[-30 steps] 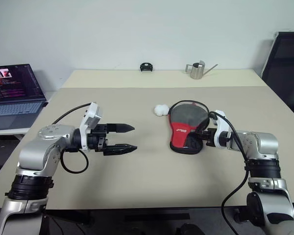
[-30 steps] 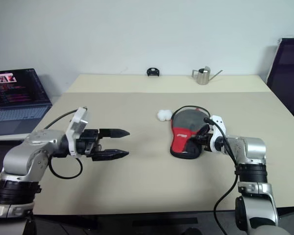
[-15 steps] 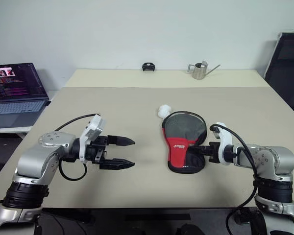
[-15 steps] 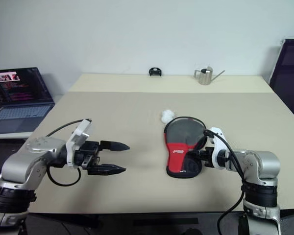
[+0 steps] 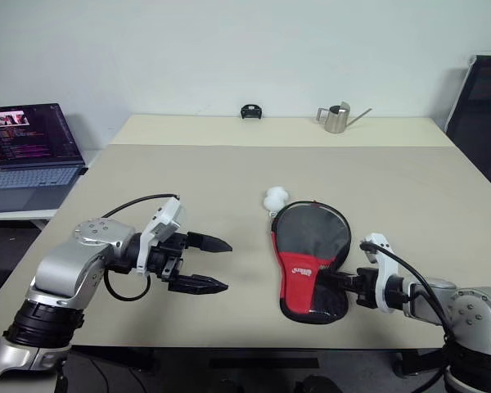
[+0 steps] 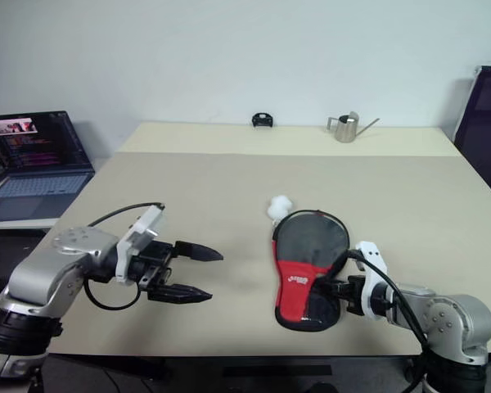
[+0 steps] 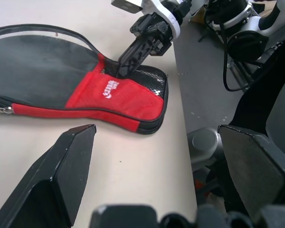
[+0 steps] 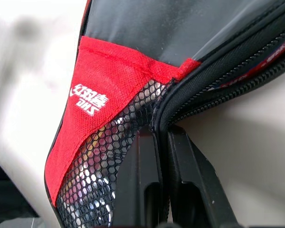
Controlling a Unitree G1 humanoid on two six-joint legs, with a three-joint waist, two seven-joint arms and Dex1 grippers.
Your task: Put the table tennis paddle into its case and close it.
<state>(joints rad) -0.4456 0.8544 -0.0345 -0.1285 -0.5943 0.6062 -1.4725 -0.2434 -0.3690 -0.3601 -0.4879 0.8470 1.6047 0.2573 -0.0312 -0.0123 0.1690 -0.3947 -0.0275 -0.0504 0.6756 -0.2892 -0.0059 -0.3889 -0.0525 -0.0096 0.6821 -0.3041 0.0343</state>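
Two arms low in the frame, jaws facing inward.
Left gripper (image 5: 211,264) at lower left holds its jaws spread wide; right gripper (image 5: 334,281) at lower right has jaws pressed together.

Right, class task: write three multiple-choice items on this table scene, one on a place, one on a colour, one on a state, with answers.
1. Where is the white ball?
A. at the case's round end
B. beside the laptop
C. in the left end effector

2. What colour is the case's logo panel?
A. blue
B. red
C. yellow

3. How is the right end effector?
A. open above the table
B. shut on the case's edge
C. holding the ball

Answers:
1 A, it sits against the top of the case.
2 B, the white logo sits on red.
3 B, its fingers pinch the edge by the mesh.
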